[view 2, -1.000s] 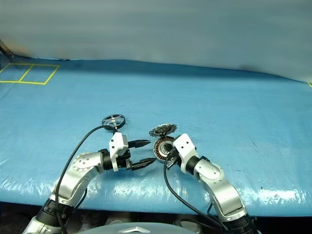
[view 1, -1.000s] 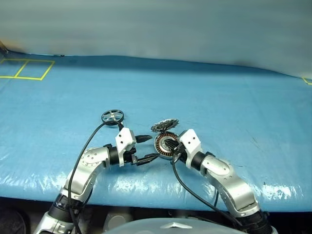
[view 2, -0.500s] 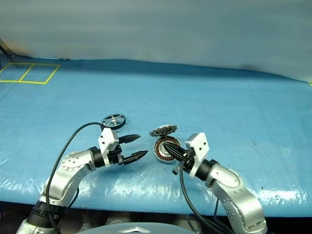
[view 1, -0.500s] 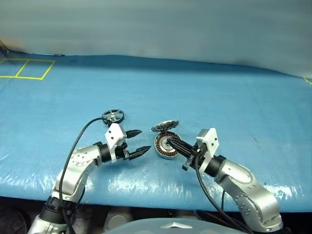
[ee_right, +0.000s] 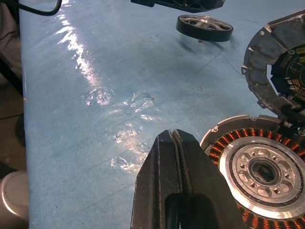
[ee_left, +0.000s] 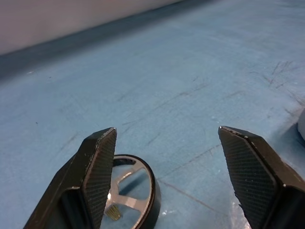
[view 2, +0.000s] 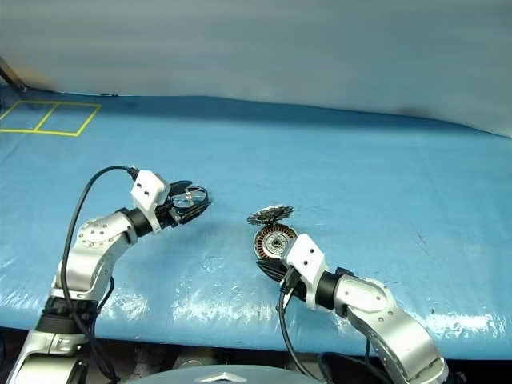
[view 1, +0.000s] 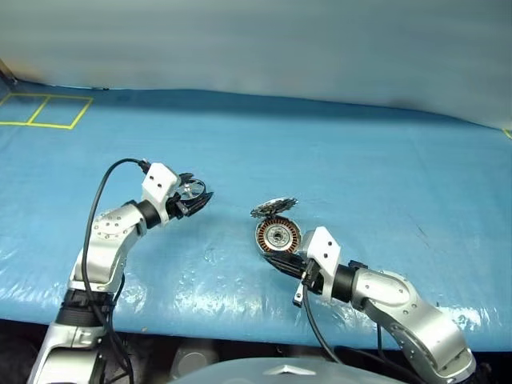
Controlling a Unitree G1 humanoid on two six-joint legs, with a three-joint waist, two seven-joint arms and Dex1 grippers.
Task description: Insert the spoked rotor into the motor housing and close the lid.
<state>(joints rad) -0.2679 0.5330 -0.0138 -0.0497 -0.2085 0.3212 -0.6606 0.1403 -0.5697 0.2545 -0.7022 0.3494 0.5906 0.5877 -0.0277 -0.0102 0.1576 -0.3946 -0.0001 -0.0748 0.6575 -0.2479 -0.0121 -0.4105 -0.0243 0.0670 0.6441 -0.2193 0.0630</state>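
Spoked rotor (ee_left: 127,193) lies between open left hand (ee_left: 167,143) fingers.

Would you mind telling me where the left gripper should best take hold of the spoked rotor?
Grip the spoked rotor across its black outer rim, one finger on each side. It lies flat on the blue table, so coming from the side probably suits. The open left gripper is already at it.

The table cover (view 1: 360,168) looks like blue plastic sheeting, glossy and wrinkled, scuffed ahead of the left gripper (ee_left: 167,143); its fingers (ee_left: 250,171) are matt black with cross-hatched pads; the rotor (ee_left: 131,191) has a glossy black rim and bright metal spokes; the housing (ee_right: 259,174) shows shiny copper windings around polished silver metal; the lid (ee_right: 279,62) is dull grey metal.
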